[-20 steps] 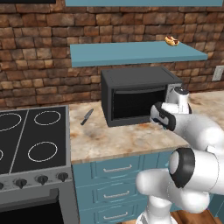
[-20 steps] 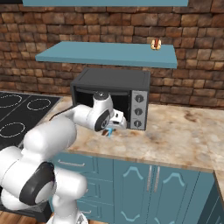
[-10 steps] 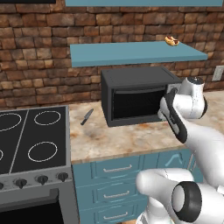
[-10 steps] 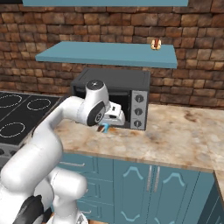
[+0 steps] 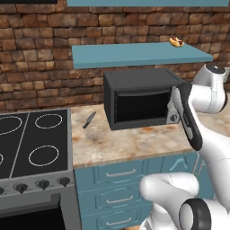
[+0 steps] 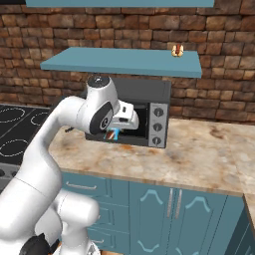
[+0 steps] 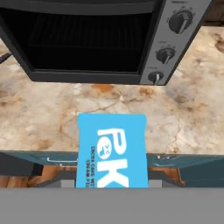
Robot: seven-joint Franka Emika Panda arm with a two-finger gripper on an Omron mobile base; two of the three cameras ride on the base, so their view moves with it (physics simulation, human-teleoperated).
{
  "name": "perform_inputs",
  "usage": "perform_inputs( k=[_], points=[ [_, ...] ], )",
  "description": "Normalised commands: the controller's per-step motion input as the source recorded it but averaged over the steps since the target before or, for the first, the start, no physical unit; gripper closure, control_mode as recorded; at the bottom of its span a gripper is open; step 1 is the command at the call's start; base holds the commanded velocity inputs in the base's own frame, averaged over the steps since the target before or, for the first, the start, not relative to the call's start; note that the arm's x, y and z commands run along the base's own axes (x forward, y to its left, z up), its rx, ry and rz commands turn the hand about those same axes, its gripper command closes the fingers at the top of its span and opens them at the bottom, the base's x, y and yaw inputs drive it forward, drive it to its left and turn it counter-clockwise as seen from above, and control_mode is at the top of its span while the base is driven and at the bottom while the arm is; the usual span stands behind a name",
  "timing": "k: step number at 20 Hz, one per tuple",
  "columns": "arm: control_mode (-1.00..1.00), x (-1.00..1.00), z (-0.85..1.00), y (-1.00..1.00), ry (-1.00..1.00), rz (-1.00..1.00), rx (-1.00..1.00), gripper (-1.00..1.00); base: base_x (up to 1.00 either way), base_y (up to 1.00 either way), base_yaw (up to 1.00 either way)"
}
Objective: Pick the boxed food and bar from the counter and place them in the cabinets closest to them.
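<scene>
The flat wrapped bar [image 7: 111, 151] is bright blue with white lettering; the stone worktop [image 7: 183, 118] beneath it is beige-tan, marbled with rusty-orange blotches and thin dark veins. The box-shaped toaster oven [image 5: 141, 103] is black with a grey control panel carrying dark knobs, and the long flat shelf slab [image 5: 134, 55] and the drawer fronts [image 5: 117, 175] are teal-blue with silver handles. The wall [image 6: 219, 45] is red-brown brick with pale mortar lines

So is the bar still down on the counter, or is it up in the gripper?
Up in the gripper: the blue bar sits between the fingers in the hand view, clear of the marbled counter, in front of the toaster oven.
</scene>
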Motion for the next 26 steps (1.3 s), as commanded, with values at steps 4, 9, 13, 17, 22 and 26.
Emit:
perform_inputs(
  k=[4, 9, 13, 17, 22, 26],
  points=[
    [-1.0, -0.02, 0.67, 0.1, -0.05, 0.05, 0.0, 1.0, 0.0, 0.0, 0.0],
    [-1.0, 0.0, 0.68, 0.11, -0.04, 0.04, 0.0, 1.0, 0.0, 0.0, 0.0],
    [-1.0, -0.06, 0.62, 0.09, -0.12, 0.03, 0.0, 1.0, 0.0, 0.0, 0.0],
    [-1.0, -0.17, 0.45, 0.04, -0.21, 0.01, 0.0, 1.0, 0.0, 0.0, 0.0],
    [-1.0, -0.23, 0.2, 0.0, -0.25, 0.01, 0.0, 1.0, 0.0, 0.0, 0.0],
    [-1.0, -0.1, 0.27, 0.01, -0.25, 0.0, 0.0, 1.0, 0.0, 0.0, 0.0]
  ],
)
